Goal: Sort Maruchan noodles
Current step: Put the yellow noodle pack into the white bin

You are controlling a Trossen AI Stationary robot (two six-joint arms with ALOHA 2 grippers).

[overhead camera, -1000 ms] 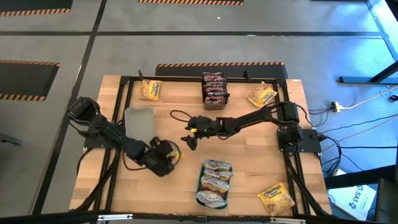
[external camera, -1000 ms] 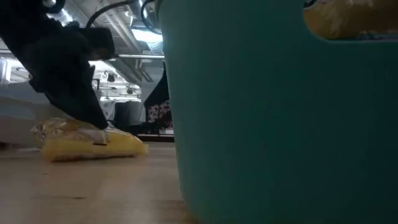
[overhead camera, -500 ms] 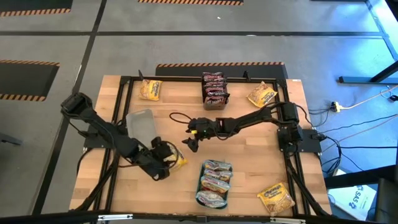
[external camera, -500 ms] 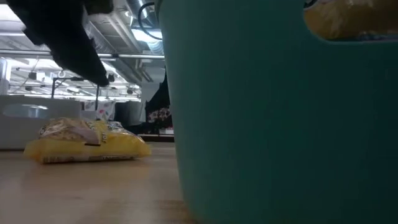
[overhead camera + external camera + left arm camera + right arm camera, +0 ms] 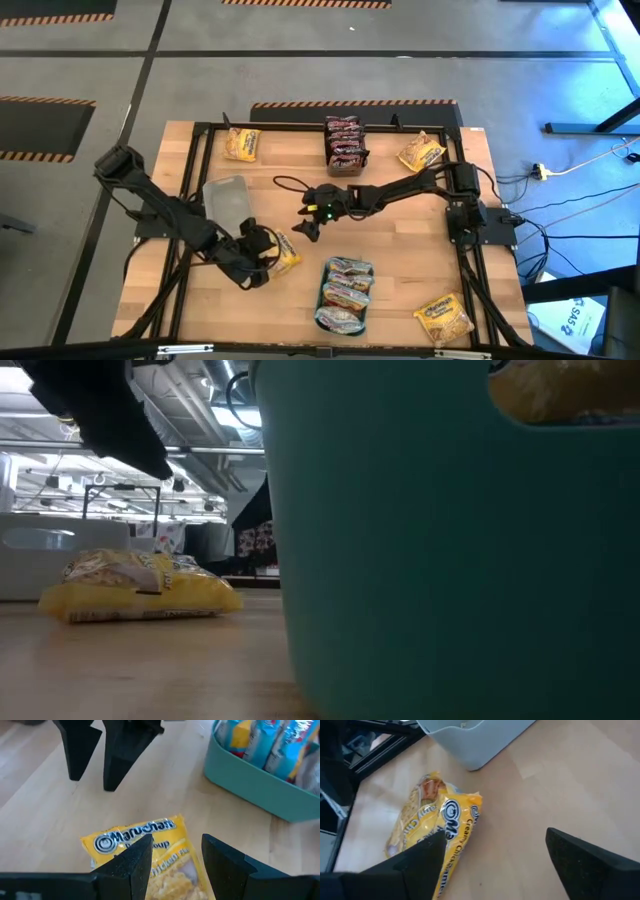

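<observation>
Maruchan noodles, small flat plastic ramen packets, lie scattered across the wooden tabletop [image 5: 400, 250], and the sorting looks only partly done. Pale packets with red-yellow print [image 5: 345, 292] are stacked in the teal rectangular tray [image 5: 322, 296] near the front edge, and dark brown-red packets [image 5: 343, 143] stand packed together in a container at the middle of the far edge, so two kinds appear gathered already. The yellow kind seems to be what is left: one yellow packet [image 5: 241, 144] lies near the far left corner, another [image 5: 421, 153] near the far right corner, a third [image 5: 444, 317] at the front right corner, and a fourth, the yellow packet in hand's reach [image 5: 284, 254], lies flat on the wood left of centre, just beside the teal tray. The left gripper [image 5: 262, 252] hangs right over that packet with its fingers spread and nothing between them, so the packet is not held. The right gripper [image 5: 309, 226] hovers near the middle of the tabletop, fingers also spread and empty, close beyond the same packet. A clear grey plastic tub [image 5: 225, 194] stands empty toward the left edge, a likely home for the yellow packets. The two grippers crowd one packet, and the tray wall stands close on one side, which leaves little room for either.
</observation>
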